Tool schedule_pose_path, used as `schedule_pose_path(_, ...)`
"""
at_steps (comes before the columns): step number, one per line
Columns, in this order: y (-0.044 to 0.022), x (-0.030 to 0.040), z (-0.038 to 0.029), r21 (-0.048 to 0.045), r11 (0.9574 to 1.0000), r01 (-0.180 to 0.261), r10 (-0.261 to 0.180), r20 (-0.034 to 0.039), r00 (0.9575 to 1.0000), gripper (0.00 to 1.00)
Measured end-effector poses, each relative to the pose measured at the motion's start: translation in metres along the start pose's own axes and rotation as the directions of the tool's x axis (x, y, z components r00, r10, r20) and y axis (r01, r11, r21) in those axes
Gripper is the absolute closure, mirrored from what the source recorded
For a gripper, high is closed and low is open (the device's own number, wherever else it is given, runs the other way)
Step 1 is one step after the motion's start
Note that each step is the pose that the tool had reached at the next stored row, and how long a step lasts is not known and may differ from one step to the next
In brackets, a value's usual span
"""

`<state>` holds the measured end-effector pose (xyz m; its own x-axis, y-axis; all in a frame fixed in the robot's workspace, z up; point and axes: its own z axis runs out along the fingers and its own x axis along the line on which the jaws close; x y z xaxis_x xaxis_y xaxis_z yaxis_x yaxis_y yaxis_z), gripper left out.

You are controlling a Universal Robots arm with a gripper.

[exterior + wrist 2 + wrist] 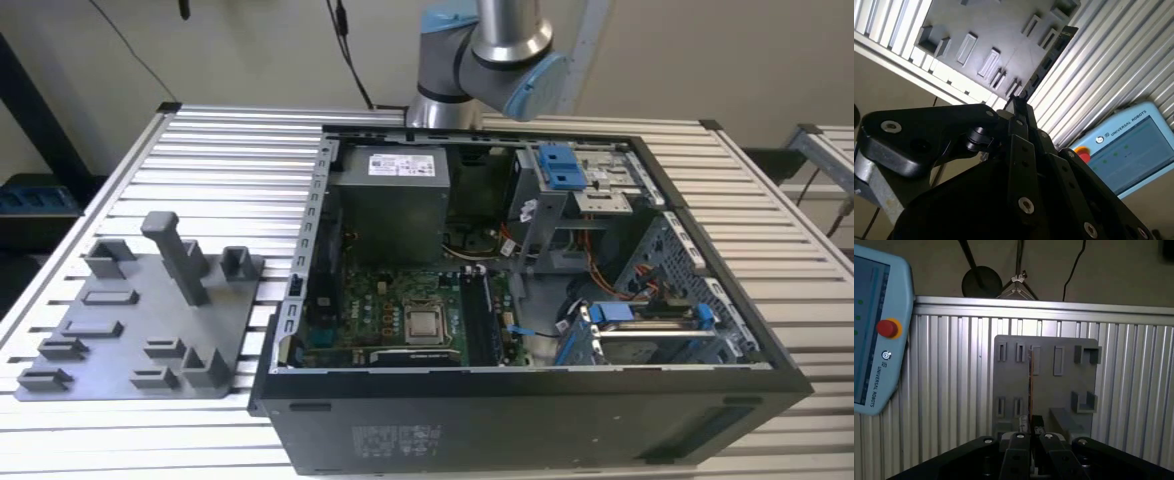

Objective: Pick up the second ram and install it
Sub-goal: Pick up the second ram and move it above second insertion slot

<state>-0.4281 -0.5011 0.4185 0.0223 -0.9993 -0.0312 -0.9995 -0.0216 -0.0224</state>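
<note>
In both wrist views my gripper (1018, 100) (1030, 427) is shut on the second ram. The ram is a long, thin dark stick (1051, 52) with black chips, and it sticks out past the fingertips. It appears edge-on as a narrow line (1030, 385) in the first wrist view. Stick and gripper hang above the grey plastic tray (979, 25) (1064, 390). The open computer case (534, 400) lies on the table in the exterior view, with its motherboard (400, 320) exposed.
The grey tray (134, 330), with an upright post, sits at the exterior view's left on the ribbed aluminium table (240, 160). The arm's base (481, 50) rises behind the case. Blue drive latches (561, 165) are inside the case. A teach pendant (874, 340) lies on the table.
</note>
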Motion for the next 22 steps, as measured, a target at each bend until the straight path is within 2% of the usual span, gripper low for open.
schedule_pose_path(14,-0.0005,-0.0001,-0.0023,0.0001,1.0,-0.009,0.009,-0.0003,1.0,0.86)
schedule_pose_path(22,-0.0098,0.0002,-0.0019,0.0004,1.0,-0.009,0.009,-0.0001,1.0,0.86)
